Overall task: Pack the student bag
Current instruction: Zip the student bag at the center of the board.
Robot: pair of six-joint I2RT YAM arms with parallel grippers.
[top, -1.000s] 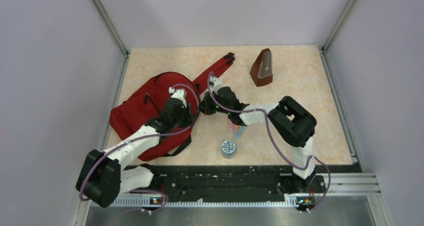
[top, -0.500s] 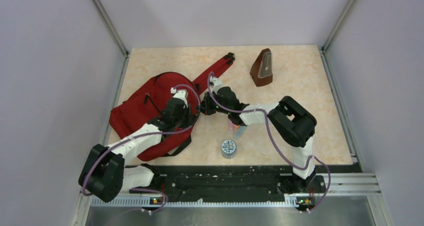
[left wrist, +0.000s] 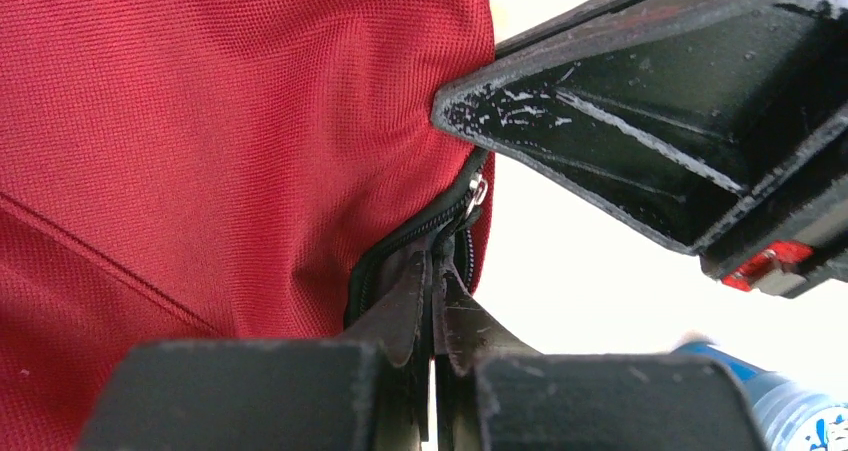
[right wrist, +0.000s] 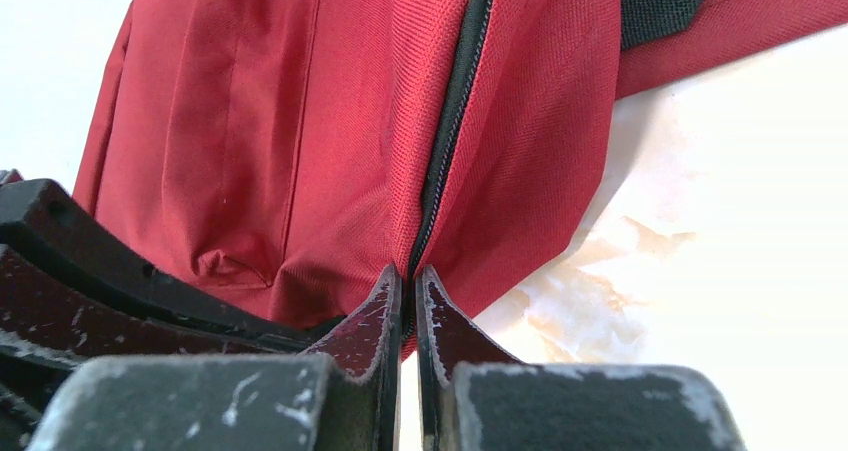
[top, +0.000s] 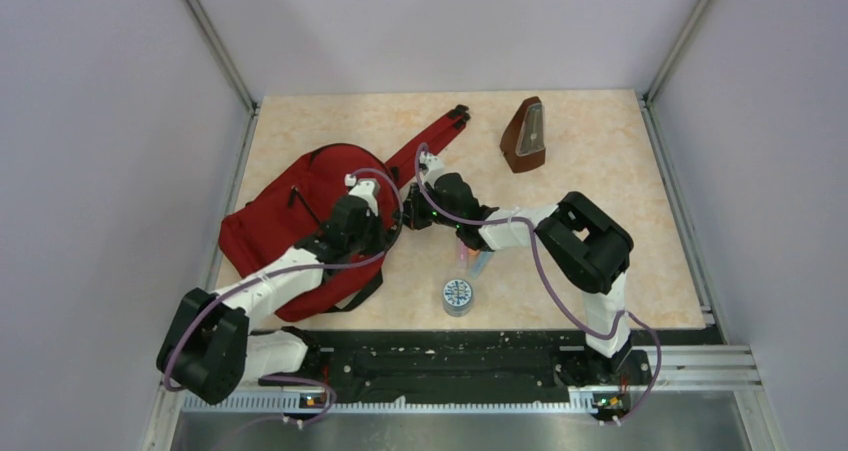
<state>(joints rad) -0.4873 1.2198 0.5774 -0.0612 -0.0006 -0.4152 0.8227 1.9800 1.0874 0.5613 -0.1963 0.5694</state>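
Note:
The student bag (top: 290,221), red fabric with black zippers, lies on the left of the table. Both grippers meet at its right edge. My left gripper (left wrist: 437,276) is shut on a black zipper tab (left wrist: 440,241), just below the metal slider (left wrist: 478,189). In the top view the left gripper (top: 388,223) sits against the bag's rim. My right gripper (right wrist: 407,276) is shut, its tips pinching the bag's fabric (right wrist: 300,121) at the end of the black zipper line (right wrist: 455,101). From above, the right gripper (top: 408,214) faces the left one closely.
A brown metronome (top: 525,136) stands at the back right. A round blue-and-white tin (top: 457,296) lies near the front edge, with coloured pens (top: 476,262) under the right forearm. A red strap (top: 435,136) runs toward the back.
My left gripper has gone from partly open to shut on the zipper tab. Its forearm shifted slightly. The right arm and the bag have stayed put.

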